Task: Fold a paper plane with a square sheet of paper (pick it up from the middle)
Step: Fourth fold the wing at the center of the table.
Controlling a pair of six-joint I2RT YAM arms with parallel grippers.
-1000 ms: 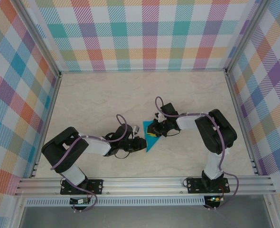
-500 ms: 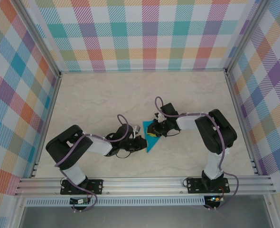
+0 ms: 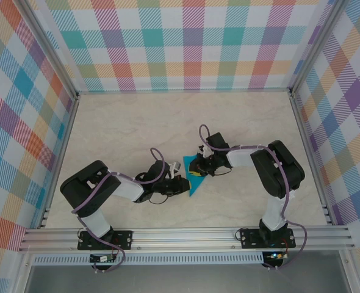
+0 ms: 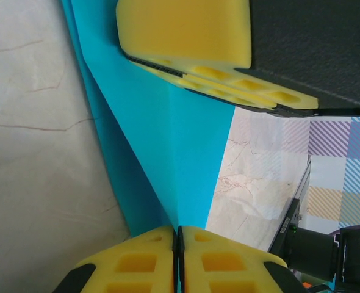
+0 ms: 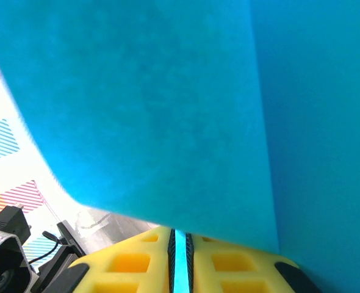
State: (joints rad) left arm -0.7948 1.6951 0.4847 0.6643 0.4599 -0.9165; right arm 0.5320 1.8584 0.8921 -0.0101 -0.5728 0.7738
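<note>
1. Your left tool (image 3: pixel 181 183) lies low on the pale, marbled table (image 3: pixel 125 122). Bright checked walls (image 3: pixel 192 43) stand all around it.
2. In the left wrist view its yellow pads (image 4: pixel 137 262) are pressed together. They pinch the blue sheet of paper (image 4: pixel 168 140) right at a crease.
3. From above, the sheet of paper (image 3: pixel 195 185) looks like a small pointed shape. It sits near the middle of the table, between your two tools.
4. Your right tool (image 3: pixel 198 166) is at the paper's far side. The right wrist view shows its pads (image 5: pixel 229 268) squeezed on the paper, with blue in the thin gap.

Left gripper (image 4: pixel 178 238) and right gripper (image 5: pixel 179 244) each seem pinched shut, arms angled inward.
</note>
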